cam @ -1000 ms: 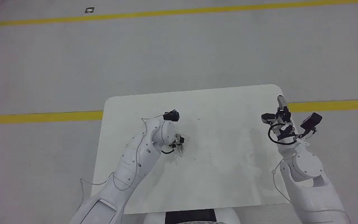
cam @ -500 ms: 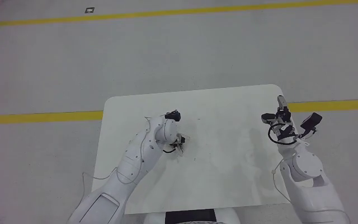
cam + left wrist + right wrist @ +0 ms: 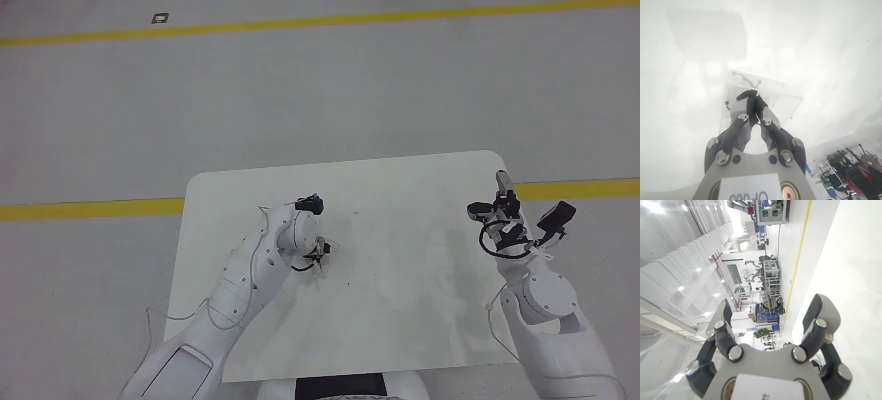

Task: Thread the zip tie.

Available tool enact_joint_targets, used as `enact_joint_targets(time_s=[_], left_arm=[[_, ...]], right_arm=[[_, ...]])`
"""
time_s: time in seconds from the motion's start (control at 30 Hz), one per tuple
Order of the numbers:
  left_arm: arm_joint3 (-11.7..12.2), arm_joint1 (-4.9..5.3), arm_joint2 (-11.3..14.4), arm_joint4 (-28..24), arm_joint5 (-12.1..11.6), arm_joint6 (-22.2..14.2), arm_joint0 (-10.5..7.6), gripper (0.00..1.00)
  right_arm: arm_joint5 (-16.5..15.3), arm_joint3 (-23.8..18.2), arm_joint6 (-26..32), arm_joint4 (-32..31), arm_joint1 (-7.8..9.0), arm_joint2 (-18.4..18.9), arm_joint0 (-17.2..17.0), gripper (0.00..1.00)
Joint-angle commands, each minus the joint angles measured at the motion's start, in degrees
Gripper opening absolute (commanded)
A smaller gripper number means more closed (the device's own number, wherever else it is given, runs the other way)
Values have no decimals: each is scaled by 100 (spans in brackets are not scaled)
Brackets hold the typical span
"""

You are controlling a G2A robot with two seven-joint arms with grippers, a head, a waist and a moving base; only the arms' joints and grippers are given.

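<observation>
- On the counter's (image 3: 400, 300) left half, the left hand (image 3: 754, 100) is pressed together over a clear tray (image 3: 789, 106) of black zip ties (image 3: 745, 79).
- The right hand (image 3: 770, 308) is held spread at the right edge.

White arms (image 3: 250, 285) carry black wrist cables (image 3: 483, 240); left tool (image 3: 755, 98) and right tool (image 3: 772, 309) are grey, black-linked, with silver screws.

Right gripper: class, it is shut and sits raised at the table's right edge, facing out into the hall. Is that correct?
No. The right gripper is open, not shut: the right wrist view shows it spread wide, holding nothing. The rest holds: it sits raised at the right edge of the table, facing out into the hall.
</observation>
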Motion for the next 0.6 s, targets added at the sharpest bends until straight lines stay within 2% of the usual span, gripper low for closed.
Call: enact_joint_targets(time_s=[0.0,0.1,0.4,0.57], left_arm=[[-167,17,-59,87,0,-86,73,0],[-374,38,-154,191,0,-193,182,0],[-775,53,-313,383,0,-368,403,1],[-899,49,-364,448,0,-417,478,5]], right_arm=[[0,0,0,0,0,0,0,100],[0,0,0,0,0,0,0,100],[0,0,0,0,0,0,0,100],[0,0,0,0,0,0,0,100]])
